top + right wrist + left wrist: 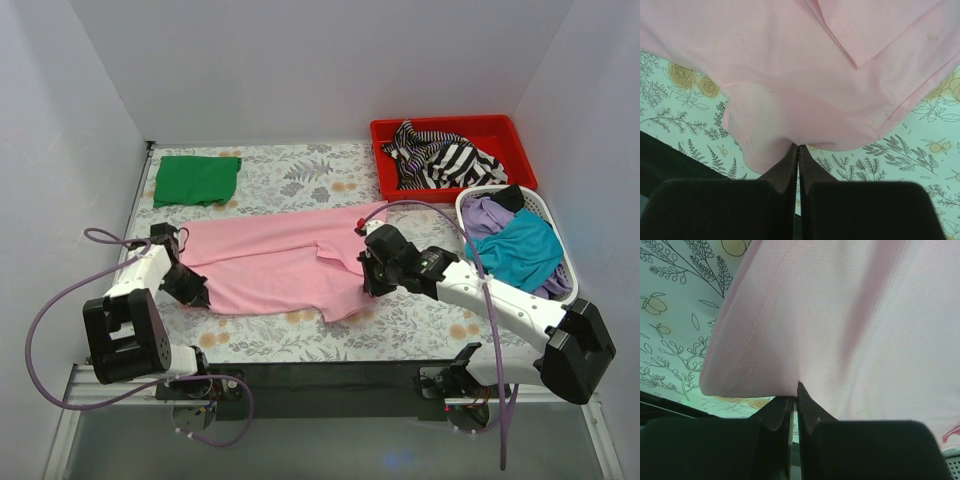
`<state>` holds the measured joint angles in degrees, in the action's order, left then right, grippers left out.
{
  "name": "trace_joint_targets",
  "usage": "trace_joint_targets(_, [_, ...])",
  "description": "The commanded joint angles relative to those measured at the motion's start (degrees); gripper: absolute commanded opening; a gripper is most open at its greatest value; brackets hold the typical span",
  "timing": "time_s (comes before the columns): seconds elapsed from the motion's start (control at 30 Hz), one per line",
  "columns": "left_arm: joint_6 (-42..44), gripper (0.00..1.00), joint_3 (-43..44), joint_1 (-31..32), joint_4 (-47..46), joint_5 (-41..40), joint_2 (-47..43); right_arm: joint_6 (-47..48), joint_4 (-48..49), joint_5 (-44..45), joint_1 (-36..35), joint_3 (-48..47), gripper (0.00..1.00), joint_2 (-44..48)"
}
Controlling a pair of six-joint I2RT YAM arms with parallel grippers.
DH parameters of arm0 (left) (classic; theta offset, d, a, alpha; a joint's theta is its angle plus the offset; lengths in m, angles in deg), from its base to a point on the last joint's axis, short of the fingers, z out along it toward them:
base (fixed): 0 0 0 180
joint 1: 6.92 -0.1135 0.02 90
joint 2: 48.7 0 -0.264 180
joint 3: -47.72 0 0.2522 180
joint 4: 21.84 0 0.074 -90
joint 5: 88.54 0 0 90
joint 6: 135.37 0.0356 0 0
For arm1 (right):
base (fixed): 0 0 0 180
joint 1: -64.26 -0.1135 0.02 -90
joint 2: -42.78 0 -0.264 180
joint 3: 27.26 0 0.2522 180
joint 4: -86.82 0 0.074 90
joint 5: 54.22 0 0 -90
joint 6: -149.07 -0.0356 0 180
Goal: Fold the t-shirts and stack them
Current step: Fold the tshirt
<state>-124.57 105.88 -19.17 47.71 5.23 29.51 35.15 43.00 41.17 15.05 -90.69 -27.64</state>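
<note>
Down at the near edge of the pink shirt [280, 262], the left gripper [796, 390] has its jaws pressed together on a pinch of cloth. The left wrist view shows the hemmed corner bunching right at the fingertips, lifted a little off the flowered table [670, 315]. The right gripper [798, 147] is likewise clamped narrow on pink fabric at the shirt's near right side. There the right wrist view shows the cloth drawn into a peak between the fingertips, with a sleeve lying folded over just beyond. So both arms hold the same shirt, 1 at each near end.

Outward from them, the pink shirt lies spread crosswise over the middle of the table, mostly flat, with some creases near its right end. It reads as the start of a fold, probably with the near edge about to be carried toward the far side, though the fold itself is not yet made.

Farther off, the green shirt [196, 180] sits at the far left corner as a compact rectangle, which I take as 1 shirt done. On the right, a striped shirt [445, 158] lies crumpled in the red bin [450, 124], and a teal shirt [525, 250] and a purple shirt [487, 215] are heaped in the white basket [573, 268]. By that count, 1 is folded, 1 is in hand, at least 3 wait, and nothing is stacked yet.
</note>
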Motion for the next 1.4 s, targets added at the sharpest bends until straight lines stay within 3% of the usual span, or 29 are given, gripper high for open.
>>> trace_joint_targets(0.0, [1.32, 0.00, 1.03, 0.21, 2.13, 1.06, -0.70, 2.03, -1.14, 3.22, 0.43, -4.02, 0.01, 1.07])
trace_joint_targets(0.23, [2.39, 0.00, 7.44, 0.12, 3.18, -1.14, 3.87, 7.57, -1.22, 6.48, 5.70, -8.07, 0.01, -3.05])
trace_joint_targets(0.6, [3.26, 0.00, 11.67, 0.12, -0.59, 1.15, 10.90, 13.72, 0.62, 1.65, 15.28, -12.55, 0.01, -11.94])
trace_joint_targets(1.13, [7.48, 0.00, 20.10, -0.14, -3.41, -1.22, 22.33, 15.49, 2.20, -2.84, 18.36, -22.13, 0.01, -27.76])
trace_joint_targets(1.2, [7.92, 0.01, 20.98, -0.23, -3.41, -0.52, 24.51, 15.40, 2.20, -3.54, 18.36, -22.58, 0.12, -28.99])
trace_joint_targets(1.23, [8.27, 0.03, 21.42, -0.32, -3.32, -0.34, 25.31, 15.22, 2.20, -3.45, 18.45, -23.10, 0.34, -29.34])
trace_joint_targets(1.27, [8.79, 0.22, 21.95, -0.32, -3.32, -0.17, 26.02, 15.22, 2.12, -3.37, 18.45, -23.19, 0.43, -29.69])
trace_joint_targets(1.3, [9.06, 0.33, 22.22, -0.23, -3.49, 0.27, 26.37, 15.22, 2.29, -2.32, 18.45, -23.28, 0.59, -29.96])
trace_joint_targets(1.37, [9.32, 0.44, 22.57, -0.23, -4.72, 0.27, 26.20, 15.31, 2.55, -0.39, 18.45, -23.19, 0.63, -29.96])
